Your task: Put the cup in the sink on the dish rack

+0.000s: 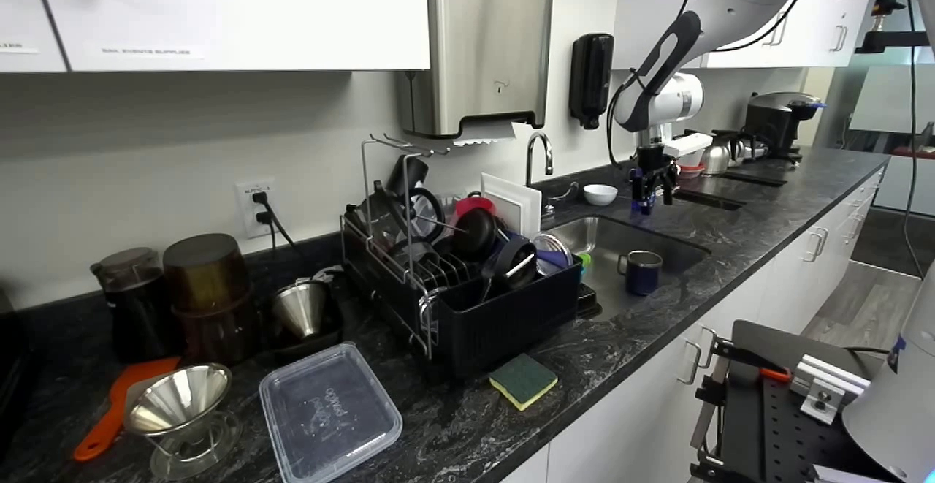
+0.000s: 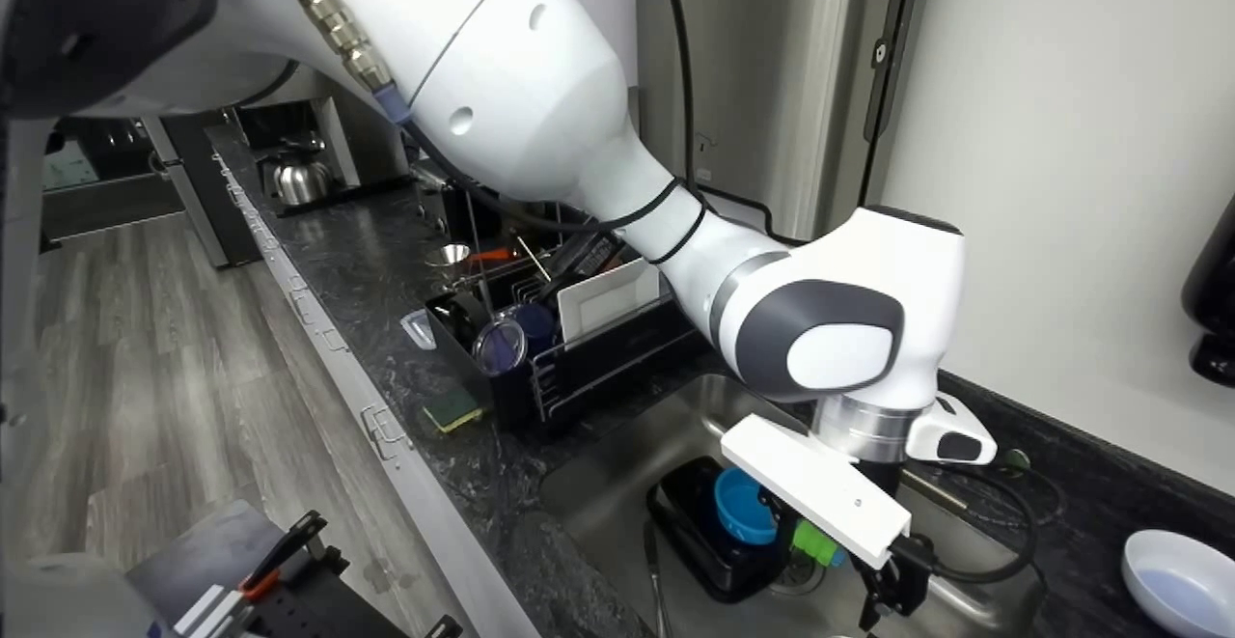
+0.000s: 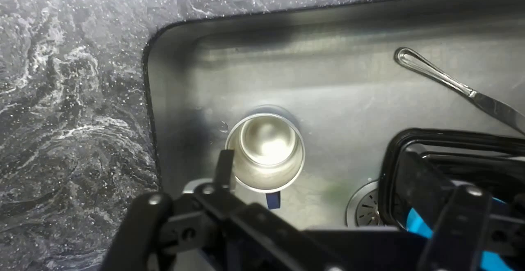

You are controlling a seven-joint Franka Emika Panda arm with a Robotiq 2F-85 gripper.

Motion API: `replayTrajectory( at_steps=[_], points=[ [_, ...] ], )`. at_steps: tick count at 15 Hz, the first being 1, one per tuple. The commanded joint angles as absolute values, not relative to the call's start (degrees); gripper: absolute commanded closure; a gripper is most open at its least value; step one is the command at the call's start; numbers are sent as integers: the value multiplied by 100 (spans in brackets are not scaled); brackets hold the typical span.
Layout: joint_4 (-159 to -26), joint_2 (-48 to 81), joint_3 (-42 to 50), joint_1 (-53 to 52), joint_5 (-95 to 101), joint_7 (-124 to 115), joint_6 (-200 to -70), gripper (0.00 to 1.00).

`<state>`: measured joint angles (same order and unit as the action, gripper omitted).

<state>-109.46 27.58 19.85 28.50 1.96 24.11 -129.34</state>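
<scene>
The cup (image 1: 643,277) is a navy mug with a metal rim and inside. It stands upright in the steel sink (image 1: 606,233). In the wrist view I look down into the cup (image 3: 268,148), with its handle toward the gripper's base. My gripper (image 1: 657,194) is above the sink, apart from the cup. In the wrist view the gripper (image 3: 322,160) has its fingers wide apart with nothing between them; the left finger overlaps the cup's rim in the picture. The black dish rack (image 1: 511,322) is beside the sink and full of dishes. It also shows in an exterior view (image 2: 627,353).
The sink also holds a black tray (image 2: 690,551) with a blue bowl (image 2: 741,508), and a knife (image 3: 439,78). A white bowl (image 1: 600,194) is behind the sink by the faucet (image 1: 540,154). A sponge (image 1: 524,381) and a plastic lid (image 1: 330,413) lie near the rack.
</scene>
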Motion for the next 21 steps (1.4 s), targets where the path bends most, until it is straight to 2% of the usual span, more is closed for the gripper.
replayTrajectory(
  at_steps=[1,12,21],
  points=[
    [-10891,2820,1880,2958,301,2409,-12924,0],
    [-10175,4387,1458,3564,292,3096,-13520,0],
    [-10222,4581,1098,3729,343,3318,-14151,0]
  ],
)
